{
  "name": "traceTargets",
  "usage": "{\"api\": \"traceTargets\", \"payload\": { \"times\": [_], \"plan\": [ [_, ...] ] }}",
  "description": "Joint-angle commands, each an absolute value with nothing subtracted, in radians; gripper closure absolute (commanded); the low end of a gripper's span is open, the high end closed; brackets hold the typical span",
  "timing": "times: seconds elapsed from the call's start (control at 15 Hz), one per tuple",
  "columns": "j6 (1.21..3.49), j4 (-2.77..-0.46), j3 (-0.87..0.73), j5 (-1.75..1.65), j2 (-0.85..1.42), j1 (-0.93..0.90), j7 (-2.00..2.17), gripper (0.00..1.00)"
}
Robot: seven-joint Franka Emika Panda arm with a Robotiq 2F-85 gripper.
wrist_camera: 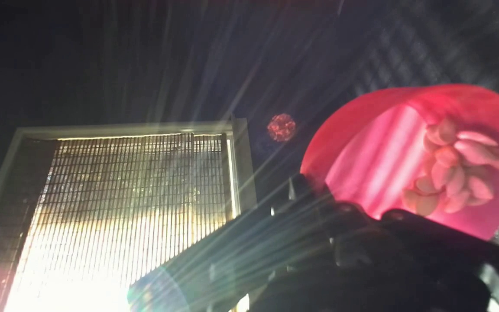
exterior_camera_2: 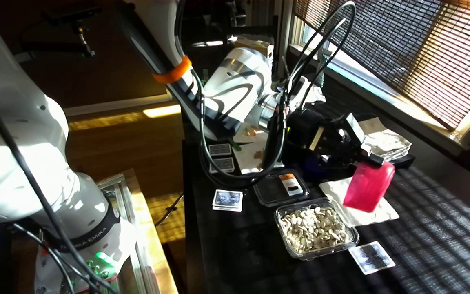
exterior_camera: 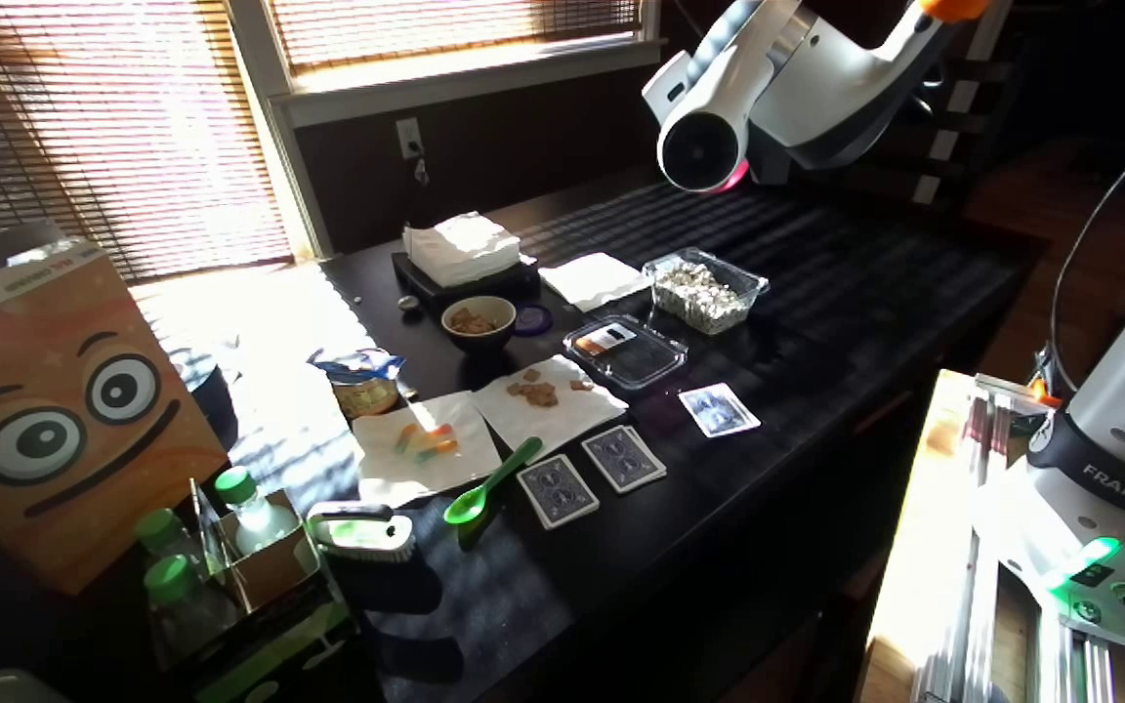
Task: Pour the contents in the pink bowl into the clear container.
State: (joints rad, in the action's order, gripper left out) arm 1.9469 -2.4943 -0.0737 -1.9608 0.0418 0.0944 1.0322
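My gripper (wrist_camera: pixel 316 188) is shut on the rim of the pink bowl (wrist_camera: pixel 375 160), and the wrist view looks into it. Several pale flat seeds (wrist_camera: pixel 453 173) lie inside, towards its far side. In an exterior view the bowl (exterior_camera_2: pixel 369 185) hangs in the air below the gripper (exterior_camera_2: pixel 375 160), appearing tilted, its opening turned out of sight. Only a pink sliver of the bowl (exterior_camera: pixel 738 176) shows under the arm in an exterior view, where the gripper is hidden. On the table, the clear container (exterior_camera_2: pixel 329 250) is filled with similar pale seeds; both exterior views show it.
A clear lid (exterior_camera: pixel 626 350) lies beside the container, near a white napkin (exterior_camera: pixel 594 281). A playing card (exterior_camera_2: pixel 371 257) lies close to the container. Further off are a dark bowl (exterior_camera: pixel 478 337), more card piles (exterior_camera: pixel 558 491), a green spoon (exterior_camera: pixel 494 483) and a napkin stack (exterior_camera: pixel 462 249).
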Motion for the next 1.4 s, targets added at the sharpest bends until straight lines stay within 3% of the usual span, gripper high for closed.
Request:
{"api": "traceTargets", "payload": {
  "times": [0.0, 0.6, 1.33],
  "plan": [
    [1.912, -2.521, -0.070, -2.009, 0.028, 0.086, 1.049, 0.99],
    [1.979, -2.521, -0.079, -2.002, 0.024, 0.096, 1.043, 0.99],
    [2.243, -2.466, -0.143, -1.886, 0.035, 0.160, 1.016, 0.99]
  ]
}}
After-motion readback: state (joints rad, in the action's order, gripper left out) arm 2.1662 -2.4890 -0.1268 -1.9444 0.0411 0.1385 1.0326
